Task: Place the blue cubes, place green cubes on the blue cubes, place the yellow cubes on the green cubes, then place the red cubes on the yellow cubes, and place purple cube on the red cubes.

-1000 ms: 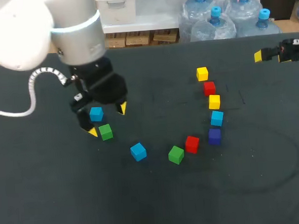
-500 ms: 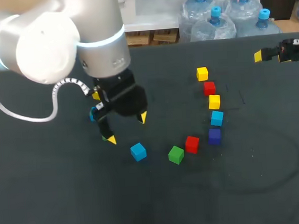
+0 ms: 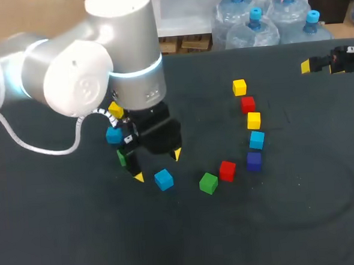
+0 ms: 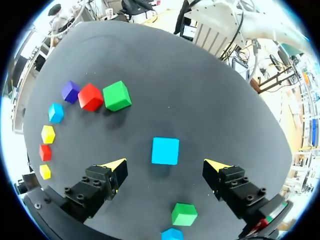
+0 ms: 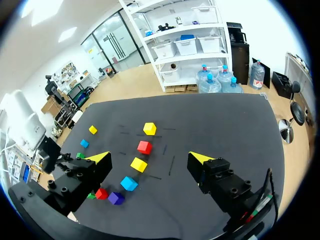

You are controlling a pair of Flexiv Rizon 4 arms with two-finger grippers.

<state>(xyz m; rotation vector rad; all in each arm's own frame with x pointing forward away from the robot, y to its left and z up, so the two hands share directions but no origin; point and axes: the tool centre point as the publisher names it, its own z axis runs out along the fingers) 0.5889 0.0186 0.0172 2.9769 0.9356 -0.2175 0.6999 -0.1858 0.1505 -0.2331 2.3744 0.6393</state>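
My left gripper (image 3: 158,166) hangs open just over a blue cube (image 3: 163,179). In the left wrist view this blue cube (image 4: 165,150) lies on the dark table between the yellow fingertips (image 4: 116,167), touching neither. Behind the gripper lie a green cube (image 4: 184,214) and another blue cube (image 4: 172,234). A yellow cube (image 3: 116,110) and the blue cube (image 3: 113,135) show beside the left arm. A green cube (image 3: 208,183), a red cube (image 3: 227,170) and a purple cube (image 3: 254,161) lie right of it. My right gripper (image 3: 320,65) stays open at the far right, holding nothing.
A column of cubes runs up the right middle: blue (image 3: 257,139), yellow (image 3: 254,120), red (image 3: 248,104), yellow (image 3: 239,87). The right wrist view shows the same column (image 5: 139,164) far ahead of the right gripper (image 5: 150,159).
My left arm has swung right and toward the front, from the blue and green cubes at the left to over the lone blue cube. The right arm has not moved.
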